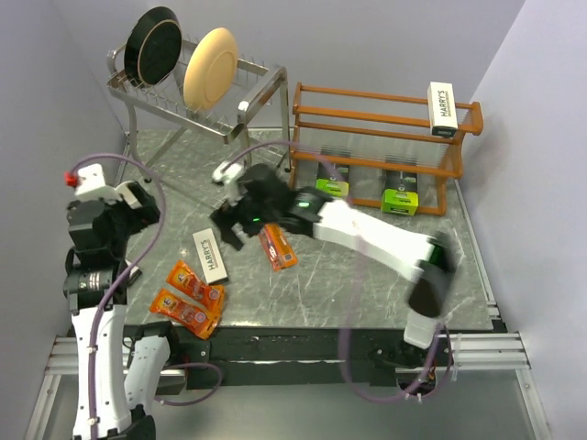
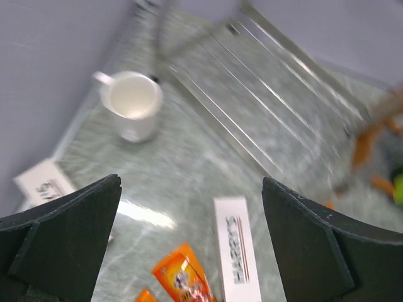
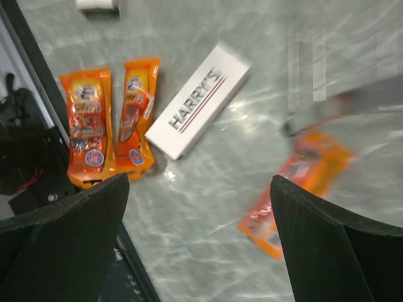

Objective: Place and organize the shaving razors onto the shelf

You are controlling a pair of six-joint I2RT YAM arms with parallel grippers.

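Top view, shelf [image 1: 367, 96]: far right of the table, along the back wall.
Top view, on the shelf: one top-tier HARRY'S box [image 1: 442, 108] at the right end of the upper rails; two lime-green packs [image 1: 332, 179] [image 1: 401, 194] on the lowest tier, apart from each other.
Top view, on the table: table HARRY'S box [image 1: 211, 256] left of centre; orange pair [image 1: 188, 298] side by side at the near left edge; lone orange pack [image 1: 278, 246] just beside the right gripper [image 1: 229, 225].
Top view, in the way: the silver rack [image 1: 120, 87] with a black plate [image 1: 151, 44] and a cream plate [image 1: 210, 67] stands far left, next to the shelf's left end.
Left wrist view, left gripper [image 2: 192, 182]: jaws spread wide, nothing between them.
Left wrist view, beyond it: white mug [image 2: 132, 104] upright on the far left; a white box [image 2: 44, 182] partly hidden behind the left finger; the table HARRY'S box and one orange pack lie near; silver rack rails blurred at the far side.
Right wrist view, right gripper: released, jaws wide, holding nothing.
Right wrist view, below it: table HARRY'S box [image 3: 198, 100] lies slantwise, its near-left corner touching the orange pair [image 3: 110, 123]; the lone orange pack [image 3: 302, 182] is blurred, on the right, apart from the box.
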